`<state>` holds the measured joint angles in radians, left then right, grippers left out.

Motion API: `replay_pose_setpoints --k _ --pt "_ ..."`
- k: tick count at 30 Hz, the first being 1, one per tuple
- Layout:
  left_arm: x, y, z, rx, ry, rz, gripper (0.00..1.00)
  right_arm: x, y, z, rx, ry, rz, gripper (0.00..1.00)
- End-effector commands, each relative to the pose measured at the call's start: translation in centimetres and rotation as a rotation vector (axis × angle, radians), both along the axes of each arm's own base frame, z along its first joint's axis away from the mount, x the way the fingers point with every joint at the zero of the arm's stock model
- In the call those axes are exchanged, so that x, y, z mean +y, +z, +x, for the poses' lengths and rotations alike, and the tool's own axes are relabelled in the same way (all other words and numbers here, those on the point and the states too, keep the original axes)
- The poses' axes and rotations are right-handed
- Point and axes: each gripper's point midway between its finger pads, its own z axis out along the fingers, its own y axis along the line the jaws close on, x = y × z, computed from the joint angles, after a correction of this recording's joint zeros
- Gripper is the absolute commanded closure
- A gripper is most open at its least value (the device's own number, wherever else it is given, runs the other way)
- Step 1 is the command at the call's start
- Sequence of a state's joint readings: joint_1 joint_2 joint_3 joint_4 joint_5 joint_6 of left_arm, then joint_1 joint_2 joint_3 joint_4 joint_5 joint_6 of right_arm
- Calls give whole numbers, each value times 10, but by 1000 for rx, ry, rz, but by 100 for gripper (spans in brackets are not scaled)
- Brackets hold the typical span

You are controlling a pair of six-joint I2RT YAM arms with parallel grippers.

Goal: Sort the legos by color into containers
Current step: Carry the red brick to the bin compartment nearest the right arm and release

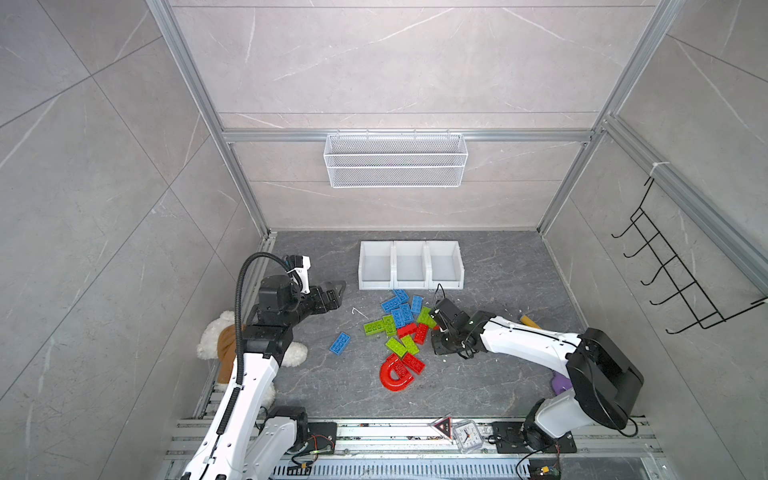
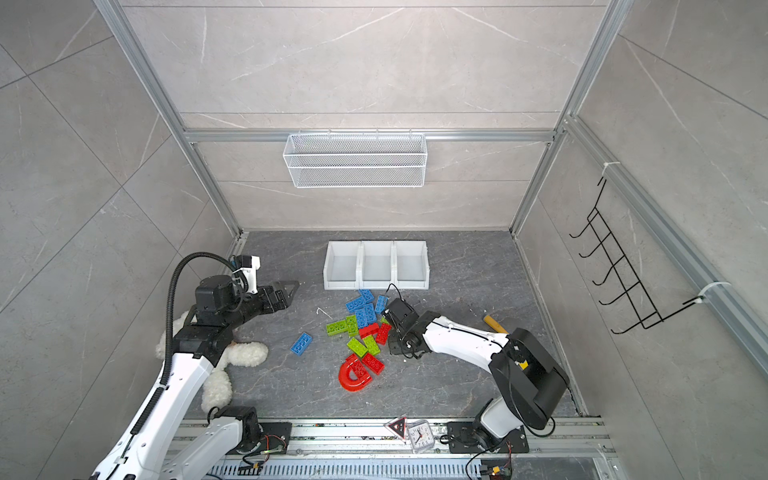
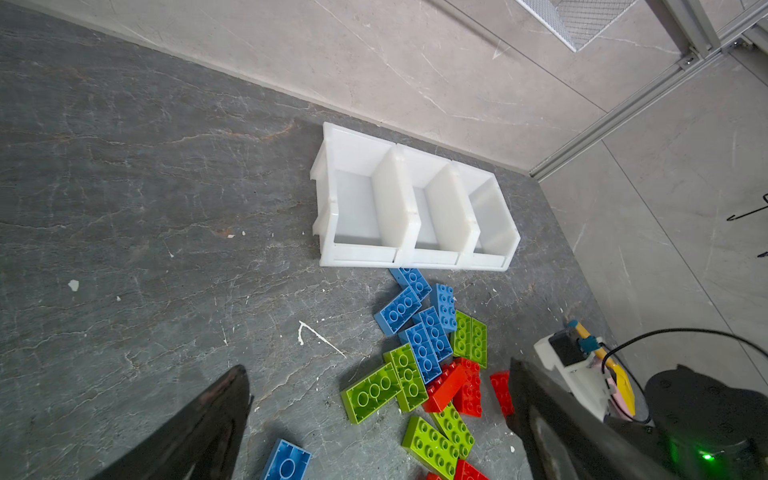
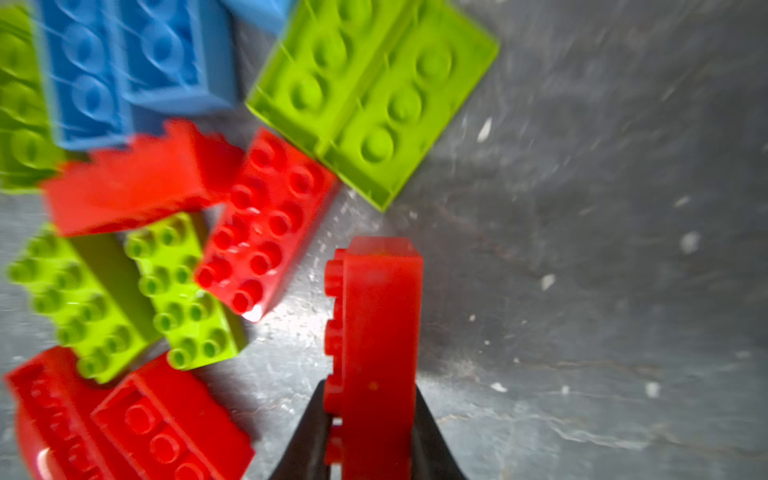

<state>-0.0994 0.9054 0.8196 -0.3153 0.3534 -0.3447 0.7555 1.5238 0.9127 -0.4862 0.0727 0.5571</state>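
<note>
Right gripper (image 4: 370, 395) clamping red lego (image 4: 374, 316) beside the pile (image 1: 401, 320) | left gripper (image 1: 337, 296) hanging open, empty | three containers (image 1: 409, 284) sitting empty | sorting barely beginning

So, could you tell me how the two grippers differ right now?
The left gripper is open and empty; the right gripper is shut on a red brick. The left gripper hangs well left of the lego pile; the right gripper sits at its right edge. Both are black.
</note>
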Motion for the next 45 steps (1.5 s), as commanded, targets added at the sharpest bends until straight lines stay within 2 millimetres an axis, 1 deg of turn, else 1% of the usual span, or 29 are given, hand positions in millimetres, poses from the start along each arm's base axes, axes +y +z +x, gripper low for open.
replay_pose_setpoints --k 1,3,6,8,10,14,17,19,22,23,24,26,27,29,30,31,33,34,36,37,39,42,45 --pt "-7 1 -1 5 -42 6 0 -3 48 29 -121 10 28 91" --pt "-2 -2 -2 20 -15 24 0 -10 64 48 -164 -2 40 91" --pt "1 0 -6 0 -14 52 0 -19 78 81 -195 -16 81 91" --pt "0 1 -8 -12 -25 56 0 -25 82 104 -221 -27 76 91" --pt "-5 1 -11 -17 -54 47 0 -30 83 128 -240 -37 71 91" --pt "-17 0 -14 -11 -102 44 0 -29 84 173 -271 -47 82 91" --pt "-24 -4 -15 -1 -112 39 0 -26 81 200 -267 -61 89 90" --pt "-27 -5 -17 0 -119 42 0 -26 78 215 -270 -68 92 89" --pt "-25 -4 -18 -8 -103 63 0 -26 72 232 -265 -81 98 88" --pt "-24 -3 -18 -14 -99 68 0 -28 69 236 -264 -88 93 87" --pt "-23 -3 -19 -17 -96 75 0 -29 67 241 -265 -93 90 84" --pt "-22 -1 -20 -26 -89 82 0 -31 61 246 -262 -101 81 81" --pt "-22 -1 -20 -26 -87 82 0 -31 59 249 -261 -103 79 77" --pt "-21 0 -20 -27 -86 83 0 -32 58 253 -261 -107 77 61" --pt "-21 0 -21 -27 -86 84 0 -32 60 253 -259 -105 76 54" --pt "-22 -1 -21 -25 -88 86 0 -32 64 252 -261 -104 78 51" --pt "-20 -1 -21 -22 -82 92 0 -33 78 249 -291 -105 91 47" --pt "-19 -1 -21 -24 -76 94 0 -35 84 246 -305 -109 93 45" --pt "-18 0 -20 -27 -70 99 0 -40 96 234 -319 -114 98 44" --pt "-19 1 -20 -29 -72 99 0 -42 98 228 -315 -116 100 44" --pt "-19 2 -20 -31 -72 98 0 -46 99 207 -287 -123 111 44" --pt "-19 3 -19 -34 -71 97 0 -45 87 172 -228 -130 160 46" --pt "-18 2 -20 -31 -71 98 0 -43 65 136 -173 -142 152 49"
